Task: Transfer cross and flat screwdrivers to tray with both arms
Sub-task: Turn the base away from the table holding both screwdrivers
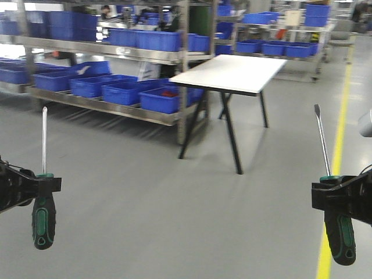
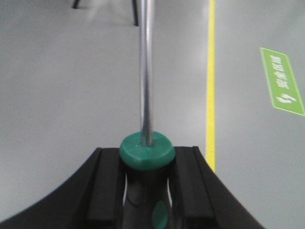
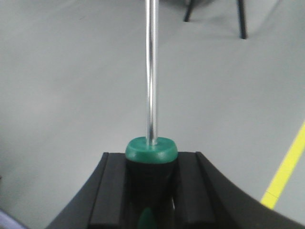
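Ana: Nearest, the left tool is clamped shut high on the handle of the cross screwdriver, with the shaft upright. It hangs over the floor, well short of the white tabletop and to its left.

Ben: The right tool is closed the same way on the flat screwdriver, short of the tabletop and to its right. That shaft leans a little.

Ana: And the grey tray?

Ben: It is not in view. Behind the tabletop there are only racks of blue bins.

Ana: Each grip looks narrow and sits high, with most of the handle dangling below. A quick swing could make a screwdriver pivot or slide out, and the long shafts could knock the tabletop's edge on approach.
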Controlling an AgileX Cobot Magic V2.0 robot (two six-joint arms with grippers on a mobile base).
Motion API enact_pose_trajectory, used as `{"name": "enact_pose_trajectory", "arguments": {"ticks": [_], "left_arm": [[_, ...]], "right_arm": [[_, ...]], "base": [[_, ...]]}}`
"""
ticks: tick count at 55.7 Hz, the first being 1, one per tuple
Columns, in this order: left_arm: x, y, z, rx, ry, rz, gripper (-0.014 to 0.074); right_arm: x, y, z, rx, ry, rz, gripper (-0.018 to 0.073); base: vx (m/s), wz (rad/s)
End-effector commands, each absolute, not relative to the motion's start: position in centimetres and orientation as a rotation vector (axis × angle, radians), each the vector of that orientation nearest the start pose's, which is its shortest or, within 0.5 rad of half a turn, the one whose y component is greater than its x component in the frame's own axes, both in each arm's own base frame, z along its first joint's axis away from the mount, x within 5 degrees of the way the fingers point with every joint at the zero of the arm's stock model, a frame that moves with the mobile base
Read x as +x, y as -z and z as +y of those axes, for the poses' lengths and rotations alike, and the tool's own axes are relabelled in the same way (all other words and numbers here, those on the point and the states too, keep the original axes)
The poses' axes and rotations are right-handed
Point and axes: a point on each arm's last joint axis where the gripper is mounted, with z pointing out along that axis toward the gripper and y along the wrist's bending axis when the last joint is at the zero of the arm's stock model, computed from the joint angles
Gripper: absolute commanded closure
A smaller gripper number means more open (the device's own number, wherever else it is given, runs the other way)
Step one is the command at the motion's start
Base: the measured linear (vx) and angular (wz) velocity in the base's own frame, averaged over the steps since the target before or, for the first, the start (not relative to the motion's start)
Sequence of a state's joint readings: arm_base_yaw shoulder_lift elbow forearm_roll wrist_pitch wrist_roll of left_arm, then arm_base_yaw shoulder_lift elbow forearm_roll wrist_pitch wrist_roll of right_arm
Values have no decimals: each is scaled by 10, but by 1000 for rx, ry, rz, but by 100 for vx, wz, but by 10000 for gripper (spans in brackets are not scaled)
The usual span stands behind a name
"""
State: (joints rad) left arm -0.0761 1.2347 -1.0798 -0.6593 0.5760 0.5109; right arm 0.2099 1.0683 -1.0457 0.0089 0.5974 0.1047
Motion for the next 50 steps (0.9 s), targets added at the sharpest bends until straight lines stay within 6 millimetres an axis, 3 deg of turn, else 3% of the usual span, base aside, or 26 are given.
{"name": "enact_pose_trajectory", "arguments": {"ticks": [1,50], "left_arm": [[262,-384,-51,166,454,1988,596],[262,-385,-50,165,453,1986,597]], "right_arm": [[218,-403,46,-99,-206,1969,568],[218,-403,46,-99,-207,1969,568]], "base": [[16,-63],[22,-56]]}}
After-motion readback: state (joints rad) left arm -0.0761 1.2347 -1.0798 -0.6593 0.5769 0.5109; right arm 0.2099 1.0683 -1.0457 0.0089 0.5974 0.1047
